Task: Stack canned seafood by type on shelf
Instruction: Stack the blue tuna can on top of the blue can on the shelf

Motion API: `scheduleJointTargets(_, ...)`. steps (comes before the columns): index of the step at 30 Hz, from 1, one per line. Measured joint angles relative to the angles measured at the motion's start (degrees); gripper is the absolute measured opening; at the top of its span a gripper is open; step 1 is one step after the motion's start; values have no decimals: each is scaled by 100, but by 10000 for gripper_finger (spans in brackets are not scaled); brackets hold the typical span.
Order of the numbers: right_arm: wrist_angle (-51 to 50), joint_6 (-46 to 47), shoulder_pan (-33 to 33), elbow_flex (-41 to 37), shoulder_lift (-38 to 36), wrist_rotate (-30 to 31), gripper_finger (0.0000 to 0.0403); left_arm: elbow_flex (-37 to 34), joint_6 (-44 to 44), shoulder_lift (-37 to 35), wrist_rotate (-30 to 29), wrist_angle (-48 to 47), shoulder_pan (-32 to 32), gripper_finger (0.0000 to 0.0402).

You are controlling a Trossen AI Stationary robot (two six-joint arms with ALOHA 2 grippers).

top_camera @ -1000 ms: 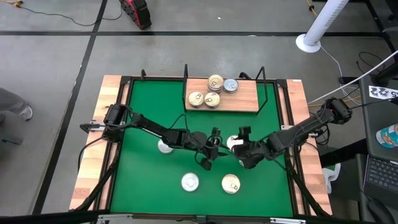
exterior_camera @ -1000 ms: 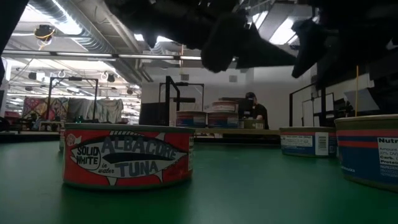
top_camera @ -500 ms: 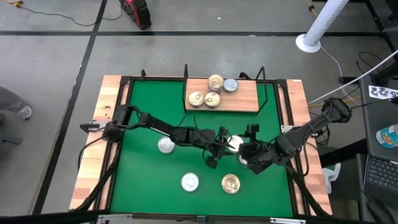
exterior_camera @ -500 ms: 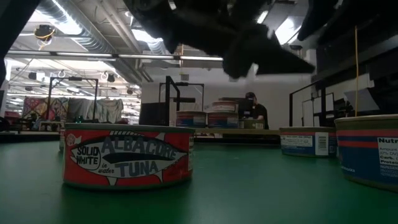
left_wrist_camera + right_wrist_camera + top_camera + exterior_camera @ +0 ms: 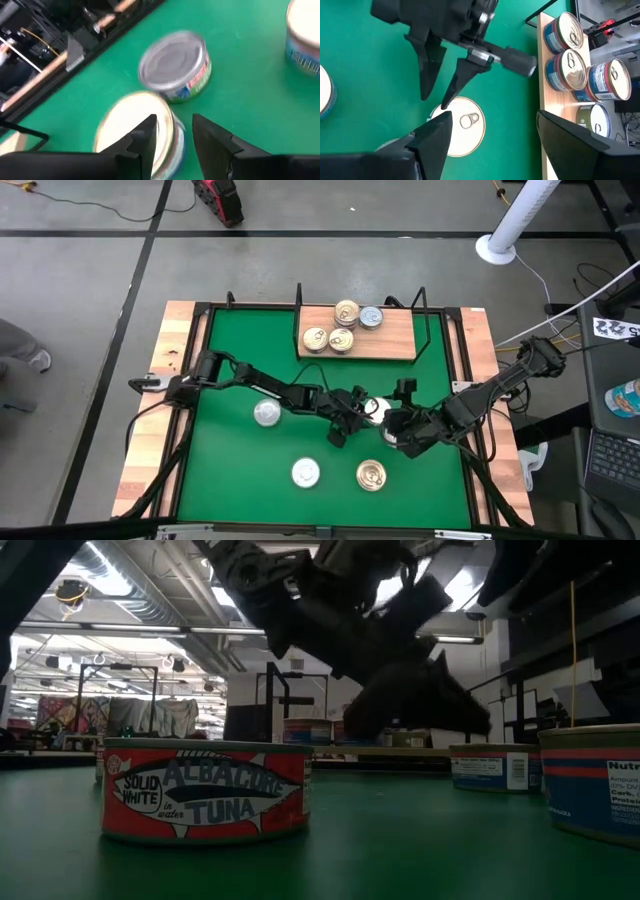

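Observation:
The shelf [image 5: 395, 340] stands at the table's far edge with several tins on its board, gold tops [image 5: 341, 339] and one silver top [image 5: 371, 317]. A pale-topped tin with a pull tab [image 5: 465, 125] sits flat on the green mat at mid table. My left gripper [image 5: 432, 101] is open and slants down over that tin's edge, one finger above its top [image 5: 135, 130]. A silver-topped tin [image 5: 172, 65] stands just beyond. My right gripper [image 5: 494, 117] hangs open above the same spot, holding nothing. My left gripper has one fingertip [image 5: 443, 104] right at the rim [image 5: 440, 111] of the pale-topped tin, coming slanting down from the table's left. Whether it touches the rim, I cannot tell. The tin sits flat on the mat.
More tins stand on the mat: a silver one [image 5: 265, 413] at the left, a silver one [image 5: 306, 473] and a gold one [image 5: 371, 475] near the front edge. In the low view a red tuna tin [image 5: 205, 790] stands close. Black wire posts [image 5: 428, 330] rise around the shelf.
My left gripper has come down and gone toward the table's right edge, onto the pale-topped tin, with its gap unchanged. My right gripper has risen and drawn back a little toward the right. No tin has moved.

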Motion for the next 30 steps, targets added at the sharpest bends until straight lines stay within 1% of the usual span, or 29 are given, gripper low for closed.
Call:
scheduleJointTargets(13,47,-2,0,-2,0,0,287,-6,56,142,-22,-44,192,120)
scheduleJointTargets(17,49,-2,0,-4,0,0,287,-6,311,142,-28,-182,229,118)
scheduleJointTargets(20,54,-2,0,-4,0,0,287,4,541,132,-55,-328,232,100)
scheduleJointTargets(28,63,-2,0,-4,0,-5,287,14,962,116,-343,-441,216,27)
scheduleJointTargets(30,92,-2,0,-4,0,-103,287,14,973,114,-365,-439,219,10)
